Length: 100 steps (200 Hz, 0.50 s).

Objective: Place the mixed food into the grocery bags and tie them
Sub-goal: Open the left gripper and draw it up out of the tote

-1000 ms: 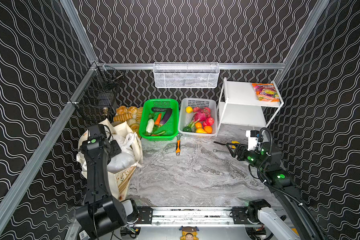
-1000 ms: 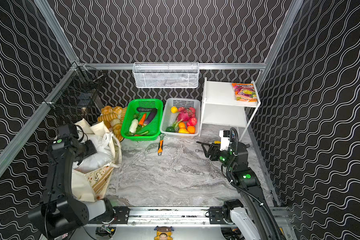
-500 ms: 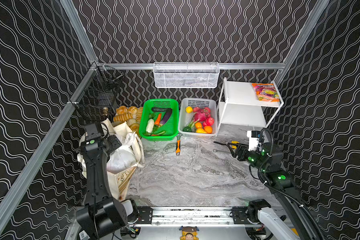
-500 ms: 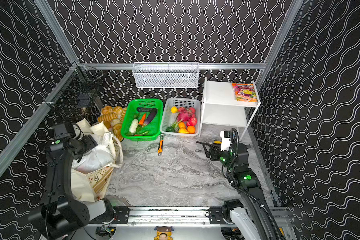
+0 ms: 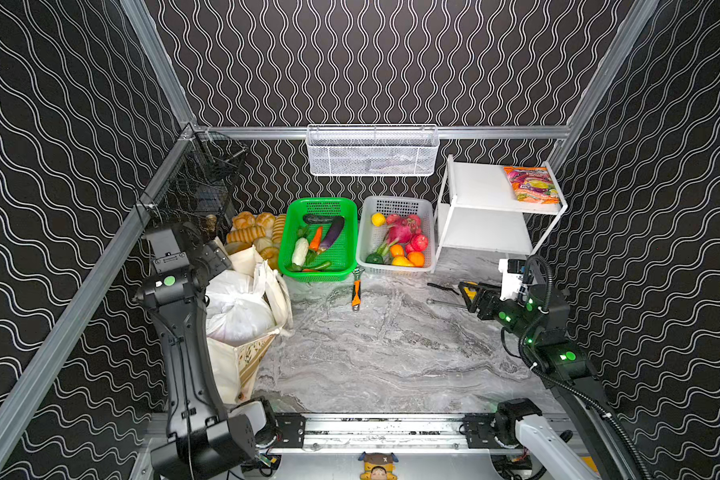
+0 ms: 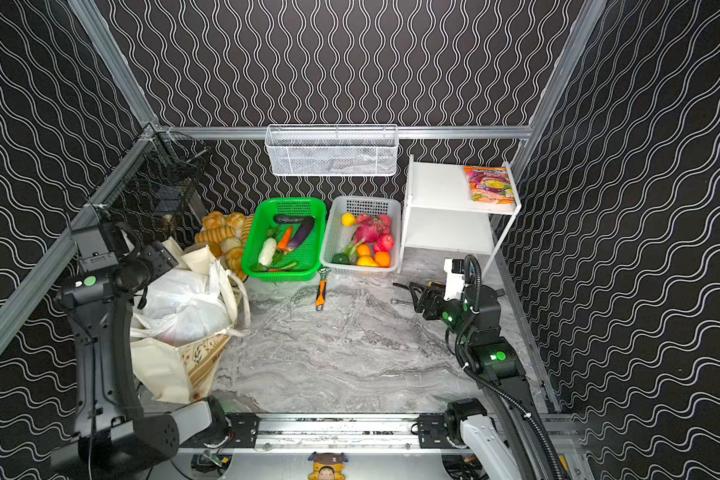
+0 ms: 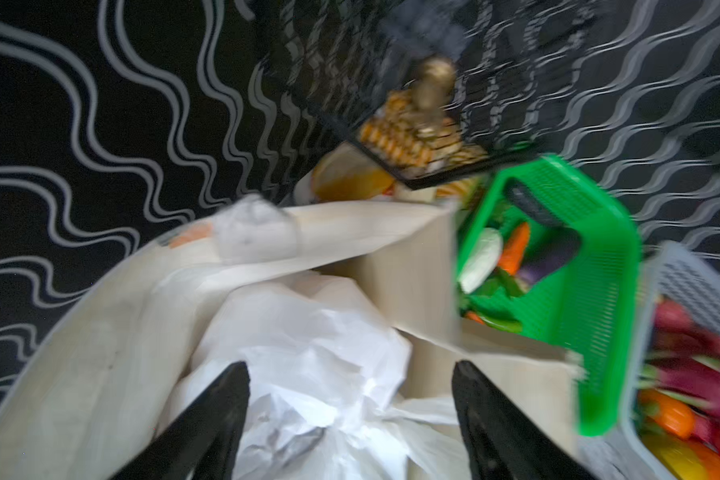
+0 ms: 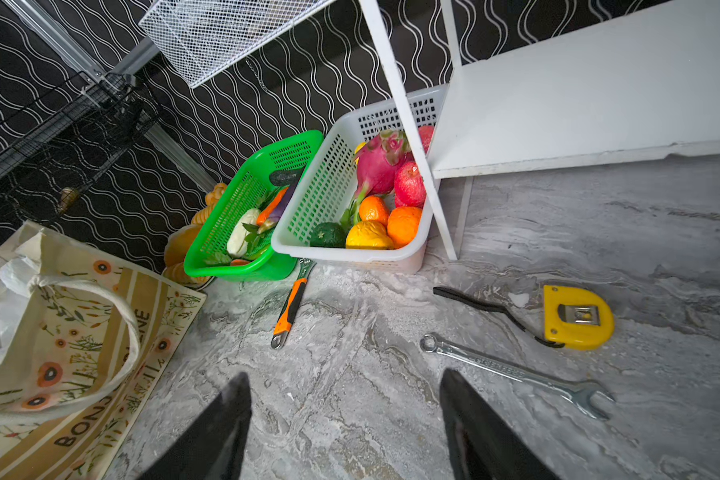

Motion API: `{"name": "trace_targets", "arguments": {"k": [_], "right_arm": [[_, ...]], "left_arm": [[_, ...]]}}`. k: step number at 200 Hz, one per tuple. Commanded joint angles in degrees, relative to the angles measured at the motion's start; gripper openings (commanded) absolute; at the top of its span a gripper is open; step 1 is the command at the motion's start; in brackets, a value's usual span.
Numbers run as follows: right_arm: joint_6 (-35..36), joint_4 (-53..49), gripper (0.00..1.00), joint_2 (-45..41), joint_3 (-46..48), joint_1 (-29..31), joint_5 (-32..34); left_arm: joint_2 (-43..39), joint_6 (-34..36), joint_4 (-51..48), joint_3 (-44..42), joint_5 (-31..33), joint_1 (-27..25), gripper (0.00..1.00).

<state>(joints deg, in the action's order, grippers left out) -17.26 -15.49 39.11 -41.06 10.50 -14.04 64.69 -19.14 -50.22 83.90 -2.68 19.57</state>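
The white plastic bag point(image 5: 235, 309) sits stuffed inside the cloth bag point(image 5: 242, 368), at the left side of the table point(image 5: 391, 357). The plastic looks thin, soft and crinkly, so it may slip or tear if pulled hard. Its bunched top looks like the best place to pinch. I cannot tell if it is tied. The cloth bag is floppy, and its thick handle point(image 8: 100, 299) looks good to grab.

The left tool point(image 7: 350, 370) hangs just over the plastic bag, spread wide and holding nothing. The right tool point(image 8: 344, 376) is wide and empty too, over bare table near a wrench point(image 8: 512, 372) and a yellow tape measure point(image 8: 578, 318).

The table looks gray and smooth like stone. A green basket point(image 5: 312, 274) and a white basket point(image 5: 395, 271) stand at the back, beside a white shelf point(image 5: 487, 208).
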Motion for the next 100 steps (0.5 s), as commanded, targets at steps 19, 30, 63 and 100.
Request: {"name": "trace_targets", "arguments": {"k": [19, 30, 63, 100], "right_arm": [[0.64, 3.72, 0.73, -1.38, 1.05, 0.03, 3.26], [-0.15, 4.1, 0.72, -1.31, 1.37, 0.04, 3.34], [-2.76, 4.16, 0.72, 0.08, 1.23, 0.02, 2.65], [-3.6, 2.58, 0.72, 1.65, 0.63, 0.04, 3.35]], "left_arm": [[-5.6, 0.9, 6.9, -4.17, -28.53, -16.53, 0.63], [-6.05, 0.76, 6.63, -6.56, -28.85, -26.73, 0.61], [-3.95, 0.84, 3.94, -16.44, -20.52, -52.68, 0.61], [1.99, -4.84, -7.33, -23.87, 5.78, -57.38, 0.58]]}}
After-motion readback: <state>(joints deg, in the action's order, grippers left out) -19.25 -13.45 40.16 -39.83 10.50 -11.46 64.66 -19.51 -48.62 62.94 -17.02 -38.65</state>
